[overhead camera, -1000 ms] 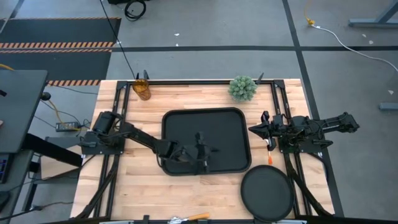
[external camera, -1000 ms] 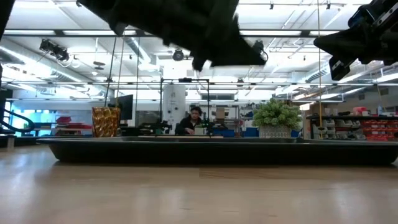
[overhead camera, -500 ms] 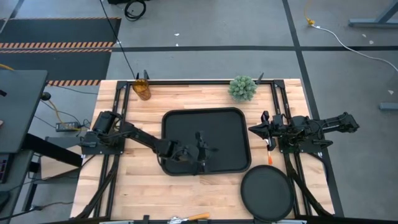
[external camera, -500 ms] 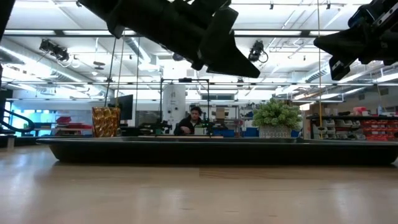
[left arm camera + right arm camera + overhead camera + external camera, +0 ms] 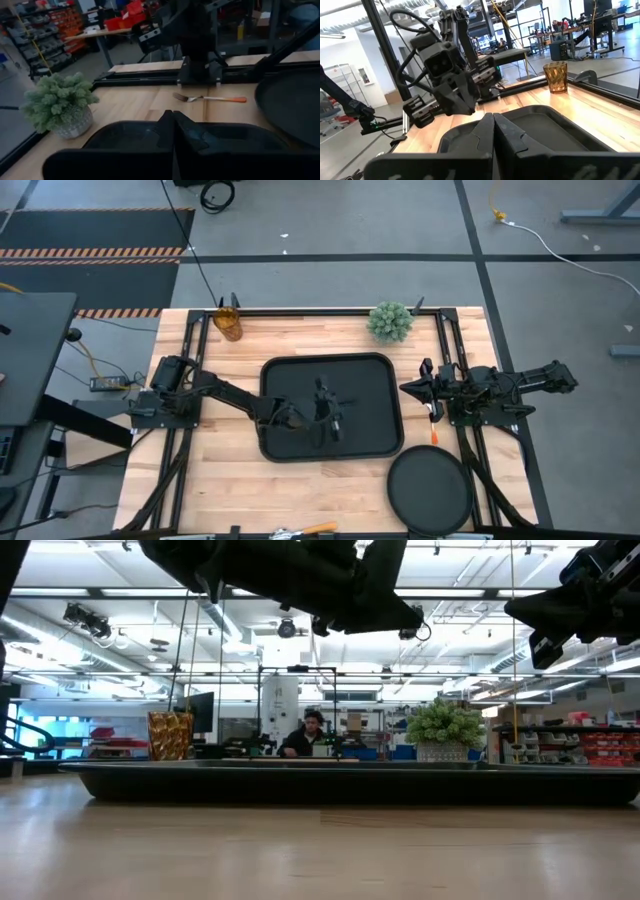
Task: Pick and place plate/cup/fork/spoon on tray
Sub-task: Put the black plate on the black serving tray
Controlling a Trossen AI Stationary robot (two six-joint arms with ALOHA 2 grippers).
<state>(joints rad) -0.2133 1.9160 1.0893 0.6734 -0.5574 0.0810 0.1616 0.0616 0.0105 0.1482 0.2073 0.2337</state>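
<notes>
Left gripper: I see it hanging above the middle of the tray, fingers pressed together, nothing between them
Right gripper: I have it parked at the right side of the worktop, just off the tray's right edge, fingers pressed together and holding nothing
Tray: lies flat in the centre of the worktop, nothing resting on it that I can make out
Plate: sits on the worktop off the tray's near right corner, close to the front edge
Cup: stands upright at the far left corner, well apart from the tray
Fork: lies on the wood between tray and right arm's base
Spoon: I cannot pick it out with certainty
Plant: far edge, just behind the tray's right corner
</notes>
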